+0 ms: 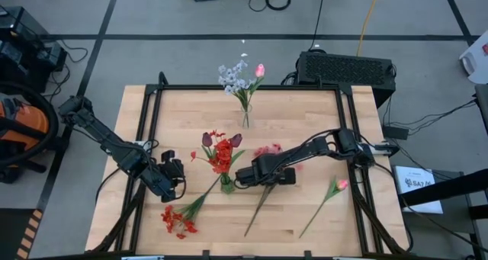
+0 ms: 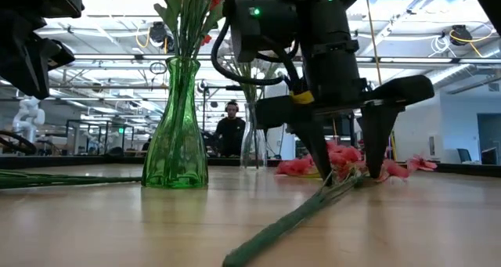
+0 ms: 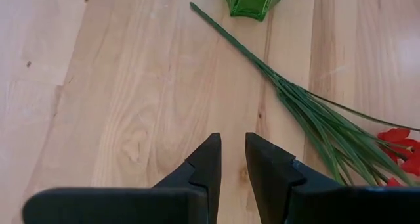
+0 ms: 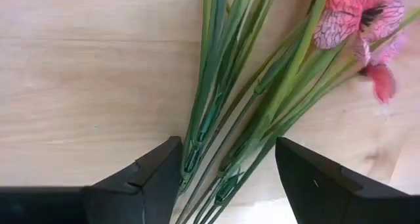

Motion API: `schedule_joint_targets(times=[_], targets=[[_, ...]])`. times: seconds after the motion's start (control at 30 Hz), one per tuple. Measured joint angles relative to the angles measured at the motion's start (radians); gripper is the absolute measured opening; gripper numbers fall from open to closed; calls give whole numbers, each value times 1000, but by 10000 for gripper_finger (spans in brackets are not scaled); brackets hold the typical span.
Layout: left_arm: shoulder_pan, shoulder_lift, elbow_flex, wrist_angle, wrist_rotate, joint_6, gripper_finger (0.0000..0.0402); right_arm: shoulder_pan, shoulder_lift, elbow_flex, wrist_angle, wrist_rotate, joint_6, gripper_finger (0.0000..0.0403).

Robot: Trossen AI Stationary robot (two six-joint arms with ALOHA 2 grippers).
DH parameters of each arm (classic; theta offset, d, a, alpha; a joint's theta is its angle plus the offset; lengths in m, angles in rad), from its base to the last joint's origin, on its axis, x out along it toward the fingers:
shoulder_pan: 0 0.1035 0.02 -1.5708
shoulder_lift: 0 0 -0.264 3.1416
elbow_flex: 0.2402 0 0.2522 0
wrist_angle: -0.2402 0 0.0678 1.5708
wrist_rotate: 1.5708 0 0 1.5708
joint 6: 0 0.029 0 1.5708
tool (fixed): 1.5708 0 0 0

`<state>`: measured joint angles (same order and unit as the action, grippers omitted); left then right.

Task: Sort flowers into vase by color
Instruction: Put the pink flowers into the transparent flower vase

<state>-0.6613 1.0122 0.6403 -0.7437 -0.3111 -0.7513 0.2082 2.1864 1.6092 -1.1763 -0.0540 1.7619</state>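
My right tool (image 4: 223,168) straddles the pink spray (image 1: 268,155) mid-frame, wide open, empty — next, close on its stems.

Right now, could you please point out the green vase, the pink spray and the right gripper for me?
green vase (image 2: 174,142): low view, middle of its glass body.
pink spray (image 4: 357,17): right wrist view, a veined petal.
right gripper (image 4: 226,168): right wrist view, midway between its open fingertips.

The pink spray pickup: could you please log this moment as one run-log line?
right gripper: open, straddling pink spray stems on table | left gripper: nearly closed, empty, near red cluster | green vase: red flowers
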Motion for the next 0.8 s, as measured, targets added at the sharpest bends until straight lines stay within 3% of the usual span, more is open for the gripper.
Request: schedule_joint_targets(times=[0.33, 0.63, 0.8], targets=[[0, 0, 0, 0, 12, 0, 75, 10, 0, -1, 8, 62, 99, 174], [0, 0, 0, 0, 13, 1, 75, 46, 0, -3, 8, 119, 116, 16], [0, 0, 0, 2, 6, -1, 75, 80, -75, -8, -31, 192, 102, 17]])
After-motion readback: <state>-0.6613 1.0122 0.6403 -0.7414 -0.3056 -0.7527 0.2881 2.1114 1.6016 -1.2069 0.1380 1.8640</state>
